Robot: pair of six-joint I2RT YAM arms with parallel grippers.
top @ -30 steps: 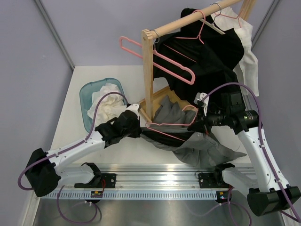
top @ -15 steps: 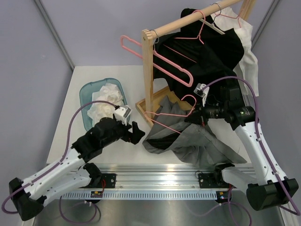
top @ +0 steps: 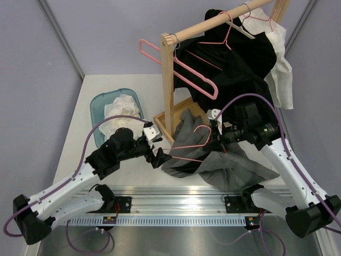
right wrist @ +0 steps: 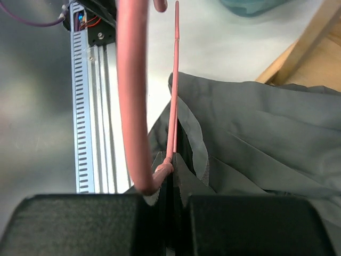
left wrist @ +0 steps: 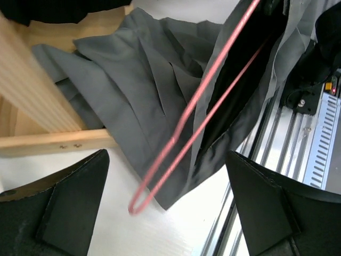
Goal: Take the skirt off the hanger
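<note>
The grey skirt (top: 226, 168) lay crumpled in loose folds on the counter (top: 133, 85) beside the rack (top: 168, 85), with the pink hanger (top: 186, 146) threaded into its top edge. The left claw (top: 159, 156) gaped wide, gripping nothing, the hanger's left tip between its fingers. The right claw (top: 216, 140) was clamped tight on the hanger at the base of its hook.

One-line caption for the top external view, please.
Right gripper pinches the pink hanger lying across the grey skirt; left gripper open beside it.

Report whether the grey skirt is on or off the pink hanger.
Partly on: one hanger end lies bare, the other runs inside the skirt.
</note>
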